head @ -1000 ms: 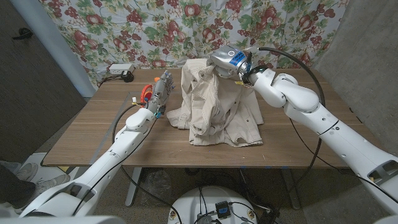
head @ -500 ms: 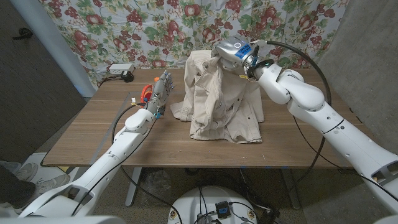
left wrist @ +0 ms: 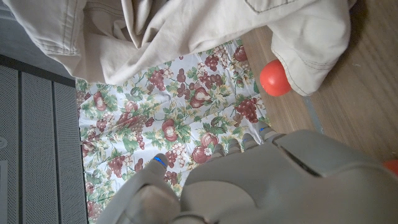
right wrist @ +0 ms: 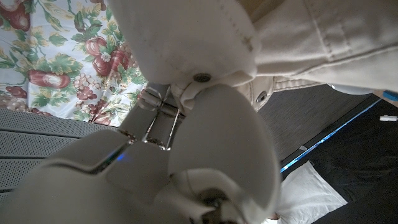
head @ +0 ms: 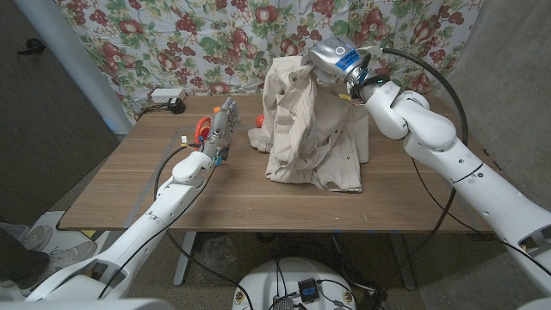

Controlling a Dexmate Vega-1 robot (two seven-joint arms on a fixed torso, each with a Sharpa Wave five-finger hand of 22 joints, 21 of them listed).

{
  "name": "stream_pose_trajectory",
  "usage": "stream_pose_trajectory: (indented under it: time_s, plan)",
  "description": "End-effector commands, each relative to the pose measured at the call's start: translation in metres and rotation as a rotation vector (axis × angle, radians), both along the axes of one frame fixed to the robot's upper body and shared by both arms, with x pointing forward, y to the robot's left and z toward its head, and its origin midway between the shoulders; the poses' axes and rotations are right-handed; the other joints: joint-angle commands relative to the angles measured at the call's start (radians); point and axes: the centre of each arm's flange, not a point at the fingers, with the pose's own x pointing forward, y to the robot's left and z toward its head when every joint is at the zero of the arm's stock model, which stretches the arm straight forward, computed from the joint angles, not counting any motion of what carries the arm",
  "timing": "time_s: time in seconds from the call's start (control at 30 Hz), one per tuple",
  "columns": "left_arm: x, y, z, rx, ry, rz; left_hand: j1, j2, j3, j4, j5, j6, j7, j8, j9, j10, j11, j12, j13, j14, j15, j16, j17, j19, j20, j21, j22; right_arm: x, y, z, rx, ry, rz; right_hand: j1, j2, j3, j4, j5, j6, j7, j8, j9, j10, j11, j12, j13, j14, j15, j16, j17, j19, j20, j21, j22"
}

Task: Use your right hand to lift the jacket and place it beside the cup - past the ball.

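Just beside jacket (head: 312, 129): orange ball (head: 257, 120) (half-hidden)

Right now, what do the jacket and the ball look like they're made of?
The jacket looks like matte beige cotton twill or light denim: visible stitched seams, metal snap buttons, soft folds as it hangs from the right hand. The ball looks like smooth orange-red plastic or rubber, with a faint sheen; which one is unclear.

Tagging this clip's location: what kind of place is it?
Probably an improvised indoor test space, not a home or shop: a wooden table against a fruit-print backdrop cloth, a power strip at the table's far edge, grey panels at the sides. The right hand holds a jacket up.
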Motion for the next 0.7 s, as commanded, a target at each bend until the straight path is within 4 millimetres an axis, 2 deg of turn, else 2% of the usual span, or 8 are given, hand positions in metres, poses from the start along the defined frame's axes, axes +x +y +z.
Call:
stream_pose_trajectory:
  time_s: [0.03,0.7]
  plan:
    - [0.000,0.000,0.000,0.003,0.000,0.000,0.003,0.125,-0.001,0.001,0.006,-0.213,-0.003,0.000,0.005,-0.235,0.007,0.000,0.006,-0.239,0.002,0.005,0.003,-0.124,0.001,-0.004,0.002,-0.004,-0.012,0.015,0.040,-0.054,-0.026,0.014,0.005,0.001,-0.004,0.004,0.040,0.037,0.000,0.004,0.009,-0.003,0.006,0.003,0.042,-0.129,-0.004,0.004,-0.004,-0.093,0.007,-0.001]
    - [0.001,0.000,-0.002,0.004,0.006,0.004,0.003,0.125,-0.001,0.001,0.006,-0.214,-0.002,0.000,0.005,-0.237,0.007,0.000,0.006,-0.240,0.002,0.005,0.003,-0.125,0.000,-0.004,0.002,0.002,-0.031,0.043,0.117,-0.086,-0.071,0.017,0.004,-0.003,-0.005,0.004,0.041,0.036,-0.004,0.005,0.011,-0.003,0.004,0.004,0.045,-0.129,-0.014,0.014,-0.010,-0.093,0.021,-0.007]
